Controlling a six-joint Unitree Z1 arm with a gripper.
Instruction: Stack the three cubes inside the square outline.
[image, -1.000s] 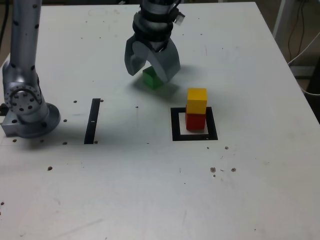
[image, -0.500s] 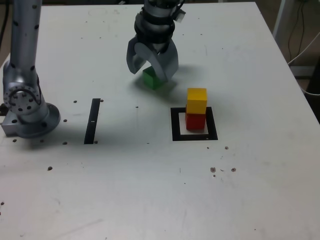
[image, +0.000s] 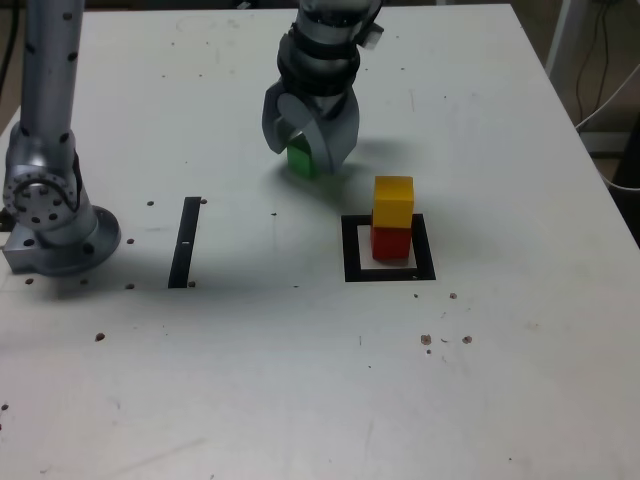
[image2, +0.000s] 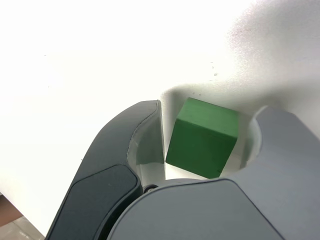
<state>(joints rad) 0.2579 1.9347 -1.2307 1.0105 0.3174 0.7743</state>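
Where the arm reaches down at the upper centre of the exterior view, its gripper (image: 307, 145) is found around the green cube (image: 302, 157), one jaw on either side. As observed in the wrist view, the jaws stand apart, with the green cube between them; a gap shows on one side of it, and no firm grip is evident. Whether the other jaw touches the cube, I cannot tell. The green cube sits on the white table (image: 240, 380), turned at an angle to the jaws.

Right of centre in the exterior view, the yellow cube (image: 393, 201) is noted on top of the red cube (image: 391, 243). The red cube stands inside the square outline (image: 352, 273), a thick black frame with a white middle, with bare white showing at its left side. The stack appears upright.

At the left of centre in the exterior view lies a narrow black strip (image: 184, 243), well apart from the outline. Further left, at the frame's edge, stands the grey arm base (image: 70, 245).
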